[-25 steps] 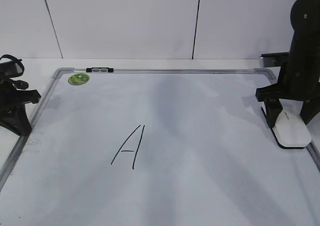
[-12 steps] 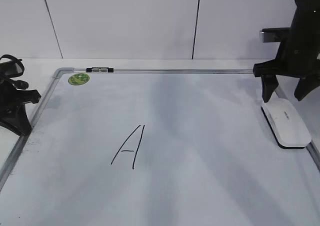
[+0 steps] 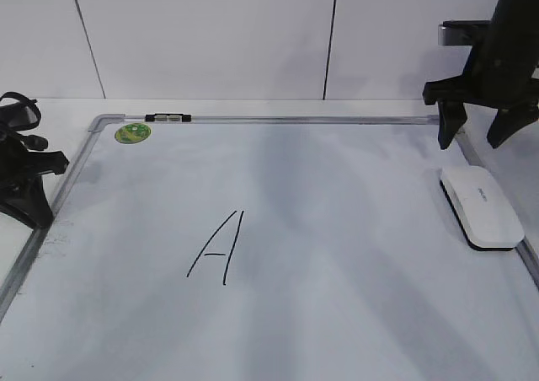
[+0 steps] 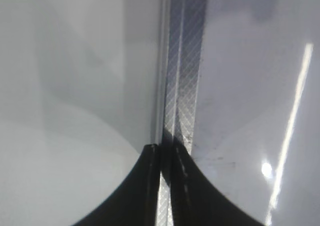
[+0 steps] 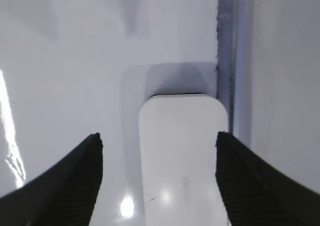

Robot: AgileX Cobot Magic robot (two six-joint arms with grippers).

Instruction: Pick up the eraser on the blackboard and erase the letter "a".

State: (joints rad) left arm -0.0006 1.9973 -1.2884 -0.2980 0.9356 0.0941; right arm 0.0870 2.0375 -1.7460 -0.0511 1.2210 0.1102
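Exterior view: one blackboard (image 3: 337, 313) is seen lying flat, a white board in a grey metal frame that fills the near and middle ground. One handwritten mark is counted on it, a tall pointed capital "A" (image 3: 217, 248) in thin black marker, left of centre and toward the near side; no second letter is visible. One eraser (image 3: 482, 206) is seen, a white rounded block with a thin dark underside, lying flat on the board at its right edge, just beside the frame. One round green sticker (image 3: 133, 132) is found at the far left corner, and one small black clip (image 3: 168, 118) on the far frame rail.

Two grippers are counted. The left gripper (image 3: 38, 204) is parked at the left frame edge; in the left wrist view its fingers (image 4: 150, 186) are pressed together over the frame rail, nothing between them. The right gripper (image 3: 474, 136) is held in the air beyond the eraser, jaws spread wide and empty. In the right wrist view the eraser (image 5: 182, 156) is seen below, between the spread fingertips (image 5: 75, 181), untouched.
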